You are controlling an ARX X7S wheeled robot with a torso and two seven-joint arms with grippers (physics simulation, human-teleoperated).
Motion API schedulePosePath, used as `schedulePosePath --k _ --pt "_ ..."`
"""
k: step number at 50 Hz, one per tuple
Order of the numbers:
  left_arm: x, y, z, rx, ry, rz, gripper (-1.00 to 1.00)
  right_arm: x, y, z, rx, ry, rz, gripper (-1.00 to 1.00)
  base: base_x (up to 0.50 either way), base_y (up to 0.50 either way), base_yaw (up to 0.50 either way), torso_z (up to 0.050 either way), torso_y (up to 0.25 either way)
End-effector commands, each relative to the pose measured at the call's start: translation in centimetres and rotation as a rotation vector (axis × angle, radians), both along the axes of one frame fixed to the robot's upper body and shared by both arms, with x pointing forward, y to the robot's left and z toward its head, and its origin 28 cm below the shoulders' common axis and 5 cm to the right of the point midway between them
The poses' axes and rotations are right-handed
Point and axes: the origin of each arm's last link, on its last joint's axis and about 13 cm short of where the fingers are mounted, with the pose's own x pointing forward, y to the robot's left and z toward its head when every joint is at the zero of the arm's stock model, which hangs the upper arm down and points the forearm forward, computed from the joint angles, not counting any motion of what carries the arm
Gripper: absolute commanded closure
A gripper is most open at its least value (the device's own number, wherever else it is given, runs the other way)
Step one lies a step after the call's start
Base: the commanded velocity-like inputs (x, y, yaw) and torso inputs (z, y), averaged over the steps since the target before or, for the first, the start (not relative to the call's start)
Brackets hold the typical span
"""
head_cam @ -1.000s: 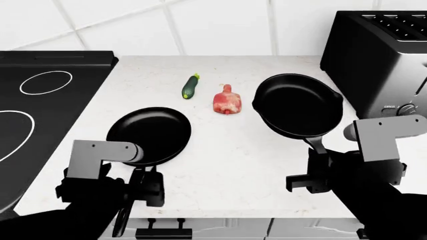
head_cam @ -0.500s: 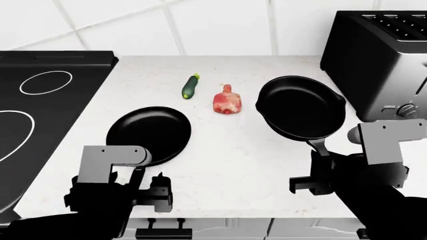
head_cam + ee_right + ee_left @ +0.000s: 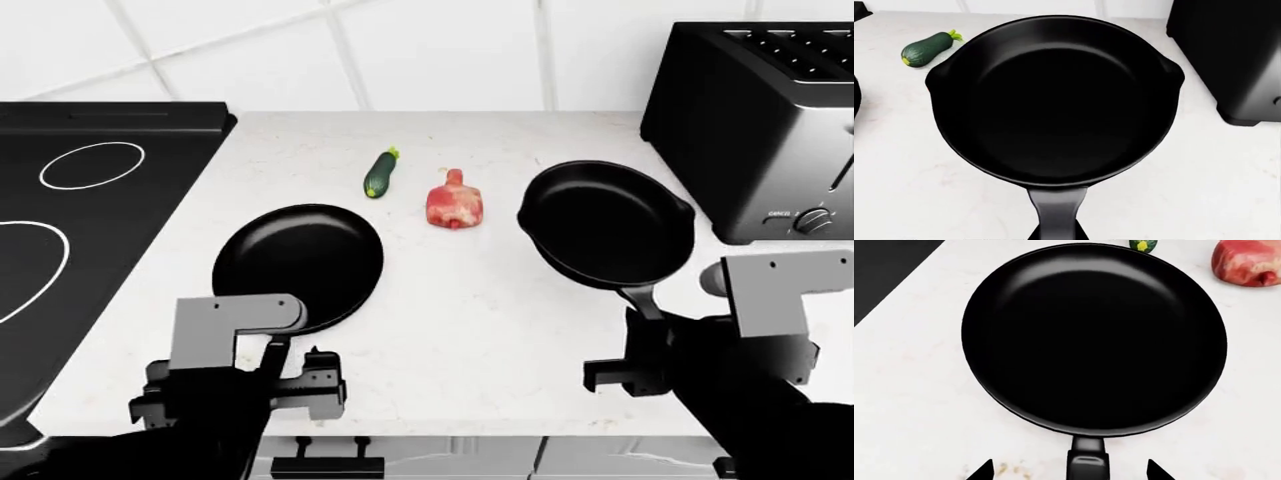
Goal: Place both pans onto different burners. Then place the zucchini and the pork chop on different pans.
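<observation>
Both pans on the white counter [image 3: 467, 330], neither on the cooktop [image 3: 80, 230] burners: shallow pan [image 3: 298, 266] at 8 o'clock of the zucchini [image 3: 382, 173], deeper pan [image 3: 607, 225] at 3 o'clock of the pork chop [image 3: 451, 201]. Left pincer [image 3: 1067, 471] released, tips straddling the shallow pan's handle. Right pincer [image 3: 641, 345] at the deeper pan's handle, grip state can't tell.

I'm looking down on a white, faintly speckled countertop [image 3: 454, 320] that fills the middle of my head view. Behind it, from ten to one o'clock, runs a wall of large white tiles [image 3: 441, 50] with thin grey grout lines, evenly lit with no hard shadows. At nine o'clock a flat black glass cooktop [image 3: 94, 230] sits flush beside the counter, its raised back edge meeting the wall. At two o'clock a black toaster [image 3: 754, 120] stands on the counter against the wall, slots on top, a knob low on its side. Along six o'clock I see pale cabinet fronts [image 3: 441, 460] below the counter's edge.
</observation>
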Motion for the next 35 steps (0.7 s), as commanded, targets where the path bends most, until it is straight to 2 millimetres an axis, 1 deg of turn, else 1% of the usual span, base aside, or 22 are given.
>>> schedulePosePath --k 1,6,17,23,32,35 --pt "0.0 -0.7 -1.7 -0.017 0.079 -0.052 1.0 0.3 -0.5 0.5 -0.002 -0.059 -0.037 1.0 0.01 0.0 0.0 0.0 0.0" --pt "-0.1 -0.6 -1.8 -0.022 0.088 -0.045 1.0 0.3 -0.5 0.4 -0.002 -0.057 -0.037 1.0 0.0 0.0 0.0 0.0 0.0" --pt "0.0 -0.6 -1.5 -0.025 0.065 -0.041 1.0 0.4 -0.4 0.3 0.0 -0.054 -0.035 1.0 0.0 0.0 0.0 0.0 0.0" --pt "-0.1 -1.0 -1.5 -0.027 0.058 -0.064 1.0 0.3 -0.4 0.3 0.004 -0.055 -0.035 1.0 0.0 0.0 0.0 0.0 0.0" --pt "0.2 -0.4 -1.0 -0.01 0.007 -0.043 1.0 0.3 -0.4 0.2 0.006 -0.057 -0.036 1.0 0.0 0.0 0.0 0.0 0.0" --pt "0.8 0.2 -1.1 0.0 -0.003 -0.016 1.0 0.3 -0.4 0.2 0.007 -0.059 -0.037 1.0 0.0 0.0 0.0 0.0 0.0"
